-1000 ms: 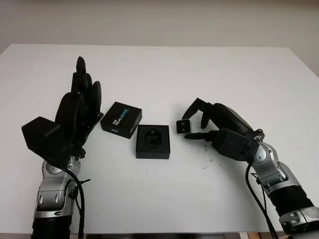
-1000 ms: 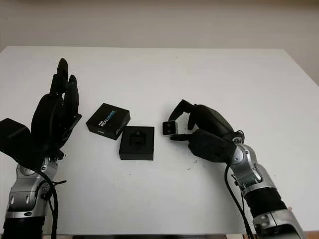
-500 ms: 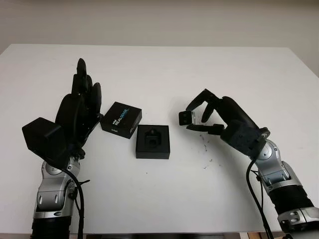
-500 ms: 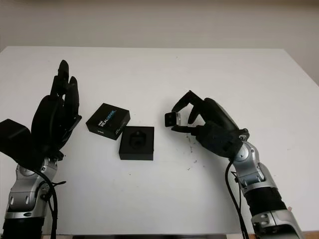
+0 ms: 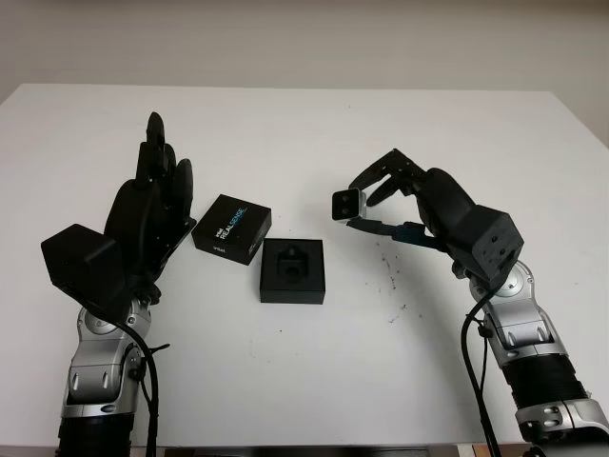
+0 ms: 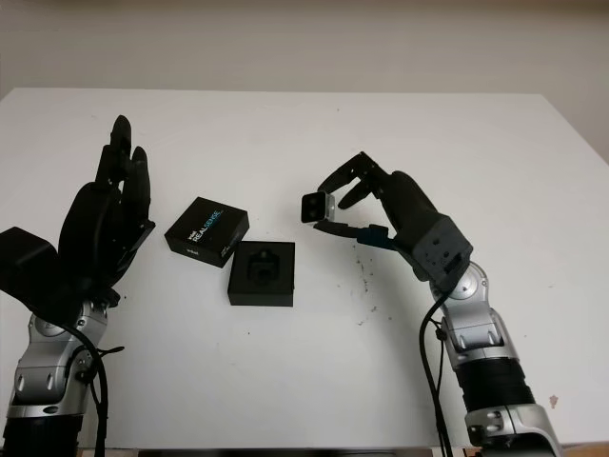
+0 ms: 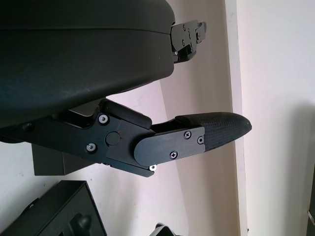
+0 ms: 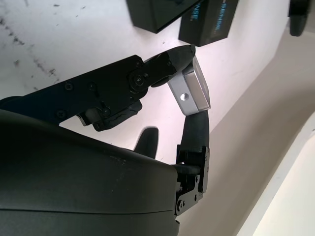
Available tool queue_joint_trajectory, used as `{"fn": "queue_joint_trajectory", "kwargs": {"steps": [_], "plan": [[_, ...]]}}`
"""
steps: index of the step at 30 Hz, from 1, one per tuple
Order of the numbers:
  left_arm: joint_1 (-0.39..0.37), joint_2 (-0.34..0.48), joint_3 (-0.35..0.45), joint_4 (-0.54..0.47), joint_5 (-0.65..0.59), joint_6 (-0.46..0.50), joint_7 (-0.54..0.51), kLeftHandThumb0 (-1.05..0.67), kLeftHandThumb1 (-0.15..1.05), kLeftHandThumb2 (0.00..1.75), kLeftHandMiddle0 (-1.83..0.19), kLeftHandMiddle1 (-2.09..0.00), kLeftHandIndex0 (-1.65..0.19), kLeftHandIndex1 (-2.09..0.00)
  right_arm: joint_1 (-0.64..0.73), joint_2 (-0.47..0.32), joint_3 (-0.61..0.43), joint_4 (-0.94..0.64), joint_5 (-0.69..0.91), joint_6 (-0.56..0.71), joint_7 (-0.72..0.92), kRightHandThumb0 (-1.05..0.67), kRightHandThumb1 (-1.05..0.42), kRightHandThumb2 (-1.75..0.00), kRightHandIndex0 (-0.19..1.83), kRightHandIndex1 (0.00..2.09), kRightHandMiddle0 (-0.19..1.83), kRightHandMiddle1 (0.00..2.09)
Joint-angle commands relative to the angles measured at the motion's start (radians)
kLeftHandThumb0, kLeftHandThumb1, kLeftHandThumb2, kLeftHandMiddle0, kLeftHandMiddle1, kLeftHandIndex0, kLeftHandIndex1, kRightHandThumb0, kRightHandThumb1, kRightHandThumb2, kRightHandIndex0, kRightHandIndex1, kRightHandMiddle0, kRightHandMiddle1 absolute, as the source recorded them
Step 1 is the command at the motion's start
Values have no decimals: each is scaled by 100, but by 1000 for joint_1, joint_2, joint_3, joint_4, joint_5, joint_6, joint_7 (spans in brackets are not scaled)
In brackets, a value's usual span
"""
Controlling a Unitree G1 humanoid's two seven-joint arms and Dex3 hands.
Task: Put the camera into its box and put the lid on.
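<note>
Both eye views look forward and down from the head onto the same tabletop [image 5: 304, 381] (slightly offset); each wrist view sits very close behind its own hand's fingers [image 7: 216, 130].

We've got a plain white surface [image 5: 285, 381] taking up most of what we see, with a few small dark specks right of the middle. Behind its far edge there's a bare, pale beige wall [image 5: 304, 38]. Lighting is soft and even, with only faint shadows.
</note>
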Motion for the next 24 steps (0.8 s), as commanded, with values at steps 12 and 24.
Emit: {"fn": "queue_joint_trajectory", "kwargs": {"steps": [12,24], "plan": [[5,7,5,3,-3,-5,0,-73,105,63,19,0,19,0,67,98,-5,-177,167,274,99,-40,-103,-6,10,17,28,168],[4,6,5,9,-9,3,-1,-73,105,62,19,0,19,0,55,165,14,-111,228,293,184,-42,-102,-5,10,11,29,171]]}}
